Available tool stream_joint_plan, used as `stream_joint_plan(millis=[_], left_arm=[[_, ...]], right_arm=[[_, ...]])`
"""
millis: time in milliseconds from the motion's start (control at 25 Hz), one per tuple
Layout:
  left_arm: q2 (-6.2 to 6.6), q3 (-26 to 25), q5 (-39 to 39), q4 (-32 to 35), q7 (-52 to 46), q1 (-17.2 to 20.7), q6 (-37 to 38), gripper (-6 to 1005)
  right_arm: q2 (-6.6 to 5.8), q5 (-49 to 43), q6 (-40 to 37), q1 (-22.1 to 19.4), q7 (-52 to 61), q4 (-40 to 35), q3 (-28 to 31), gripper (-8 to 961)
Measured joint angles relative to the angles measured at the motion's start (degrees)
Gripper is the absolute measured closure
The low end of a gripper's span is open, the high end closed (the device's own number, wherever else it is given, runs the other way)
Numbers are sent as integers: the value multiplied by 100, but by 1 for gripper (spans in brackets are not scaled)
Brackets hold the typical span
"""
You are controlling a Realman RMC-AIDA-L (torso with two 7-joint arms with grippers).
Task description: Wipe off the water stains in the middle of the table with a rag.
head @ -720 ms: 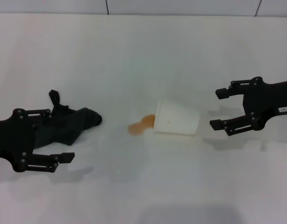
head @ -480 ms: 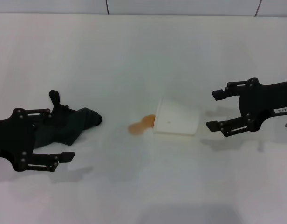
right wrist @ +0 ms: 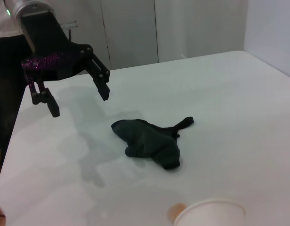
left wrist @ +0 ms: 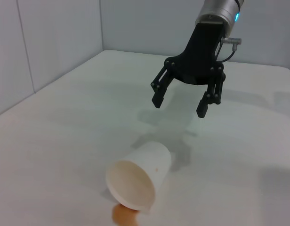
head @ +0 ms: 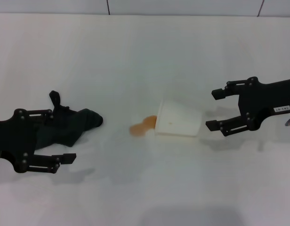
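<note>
Head view: rag (head: 65, 126) lies lengthwise left-right, tail towards the far side.

Three views, one table (head: 145, 52)
Head camera looks steeply down; each wrist camera looks low across at the opposite arm; all share the cup (head: 178, 124), 3 o'clock of centre.

I see bright, even overhead light; soft grey shadows lie under both grippers (faint ones) on the table (head: 145, 56), without glare or blur.
</note>
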Motion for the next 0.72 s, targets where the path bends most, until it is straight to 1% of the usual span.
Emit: stream_joint_plan(millis=[240,480,600,720], left_arm=[[0,27,5,-9,0,-1,3,190],[-15,31,56,-21,0,13,14,190],[-18,30,59,-20,0,16,14,190],[-18,29,76,-26,0,17,12,190]], right_arm=[[0,-57,146,133,226,-14,-195,113],[-1,-359,505,302,661,-137,-614,112],[-5,-536,644,481,992,-150,-866,112],[-8,-908,787,708,1455,-154,-1139,112]])
